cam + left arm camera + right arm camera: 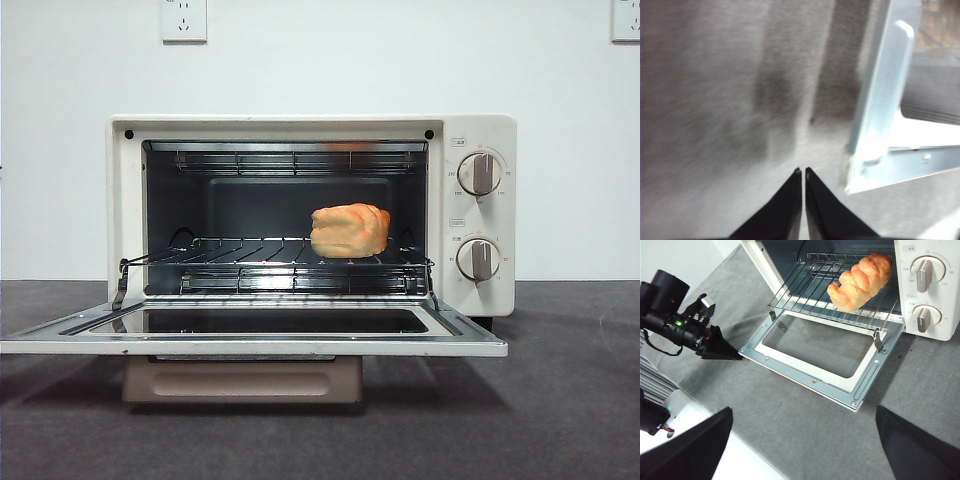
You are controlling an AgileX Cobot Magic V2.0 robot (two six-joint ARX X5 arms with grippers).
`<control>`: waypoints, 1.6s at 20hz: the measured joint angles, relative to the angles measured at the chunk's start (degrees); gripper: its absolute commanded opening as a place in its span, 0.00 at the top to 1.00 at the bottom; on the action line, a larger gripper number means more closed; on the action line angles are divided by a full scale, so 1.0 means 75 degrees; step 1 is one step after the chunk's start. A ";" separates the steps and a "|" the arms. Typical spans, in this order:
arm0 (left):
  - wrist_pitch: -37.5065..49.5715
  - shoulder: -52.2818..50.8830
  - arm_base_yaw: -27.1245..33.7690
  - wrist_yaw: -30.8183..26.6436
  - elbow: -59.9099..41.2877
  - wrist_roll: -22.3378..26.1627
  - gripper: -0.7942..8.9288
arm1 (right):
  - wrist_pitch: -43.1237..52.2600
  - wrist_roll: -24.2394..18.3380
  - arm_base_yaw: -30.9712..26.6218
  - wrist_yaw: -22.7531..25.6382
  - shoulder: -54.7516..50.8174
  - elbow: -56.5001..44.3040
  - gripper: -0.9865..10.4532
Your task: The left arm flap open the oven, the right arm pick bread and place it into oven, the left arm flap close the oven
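Note:
The cream-white oven (480, 135) stands with its door (250, 345) flapped down flat. The golden bread (349, 230) lies on the wire rack (250, 262) inside, toward the knob side; the right wrist view shows the bread (860, 280) from above. My left gripper (803, 172) is shut and empty, low over the grey mat, beside the outer corner of the open door (875, 165). In the right wrist view the left gripper (720, 347) shows as a black tip next to that door corner. My right gripper (802, 440) is open, held high and back from the oven.
Two beige knobs (479, 173) sit on the oven's right panel. A grey mat (805, 410) covers the table around the oven. The table's white edge (735, 460) lies near the right gripper's jaws. Wall sockets (184, 20) hang behind.

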 measured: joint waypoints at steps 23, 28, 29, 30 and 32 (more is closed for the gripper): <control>0.1029 0.0778 0.0058 0.1751 0.0513 -0.0635 0.90 | -0.0003 0.0149 0.0000 -0.0003 0.0000 0.0000 0.51; 0.1075 0.0778 0.0058 0.1804 0.1402 -0.0848 0.90 | 0.0000 0.0149 0.0000 0.0000 0.0000 0.0000 0.51; 0.1244 0.0778 0.0058 0.1821 0.1582 -0.0953 0.90 | 0.0006 0.0149 0.0000 0.0009 0.0000 0.0000 0.51; 0.1504 0.0778 0.0058 0.1912 0.1722 -0.1064 0.90 | 0.0038 0.0149 0.0000 0.0026 0.0000 0.0000 0.51; 0.2084 0.0778 0.0023 0.1909 0.1947 -0.1443 0.90 | 0.0157 0.0149 0.0000 0.0029 0.0000 0.0000 0.51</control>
